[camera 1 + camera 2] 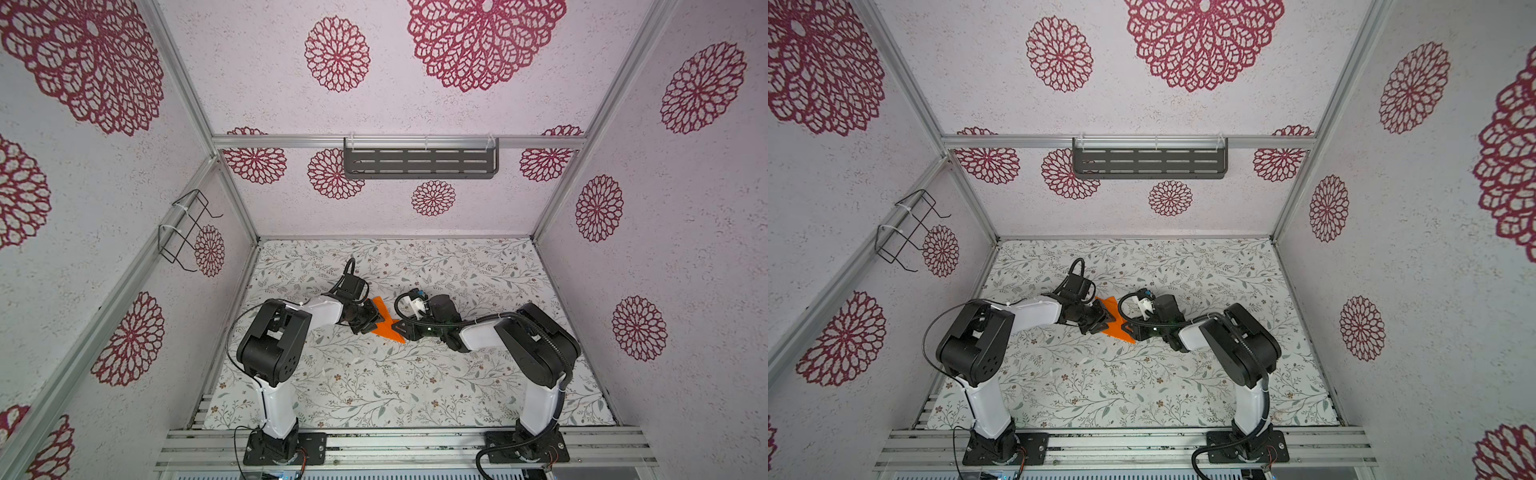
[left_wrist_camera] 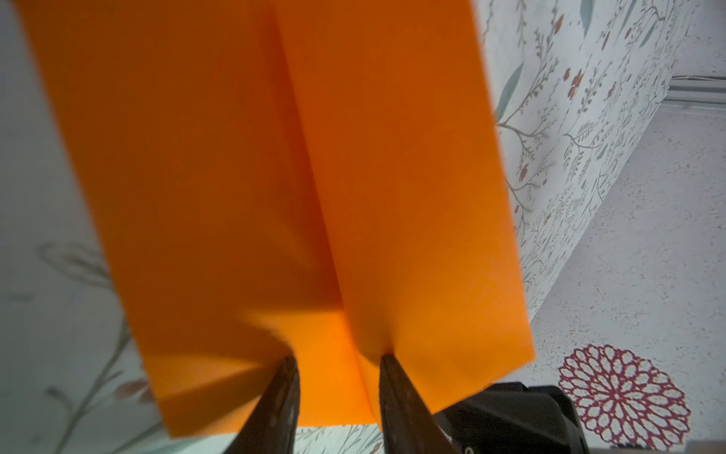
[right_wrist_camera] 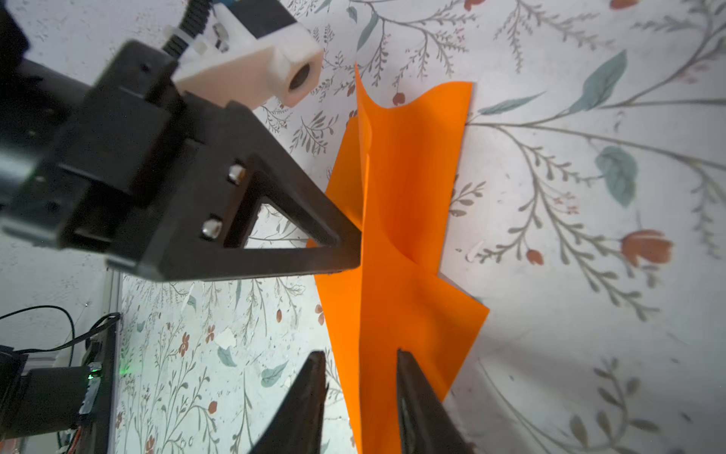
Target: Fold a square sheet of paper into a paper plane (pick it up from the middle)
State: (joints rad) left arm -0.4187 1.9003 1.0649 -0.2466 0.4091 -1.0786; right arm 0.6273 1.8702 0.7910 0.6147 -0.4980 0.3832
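In both top views the creased orange paper [image 1: 385, 323] [image 1: 1120, 328] lies mid-surface [image 1: 374, 386], between the left gripper [image 1: 372, 319] and the right gripper [image 1: 397, 327]. Left wrist view: smooth matte flaps [image 2: 275, 177] lie beyond the left gripper's parted black fingers [image 2: 283, 401]. Right wrist view: a raised ridge [image 3: 404, 196] stands between the right gripper's spread fingers [image 3: 416, 412].

Pale textured walls [image 1: 257, 75] printed with crimson flower medallions [image 1: 337, 54] stand in aluminium framing [image 1: 291, 142]. A dark slotted shelf [image 1: 420, 162] hangs on the back wall, and a black wire rack [image 1: 185, 230] on the left one. The tabletop [image 1: 478, 270] has a pale covering patterned with leafy sprigs.
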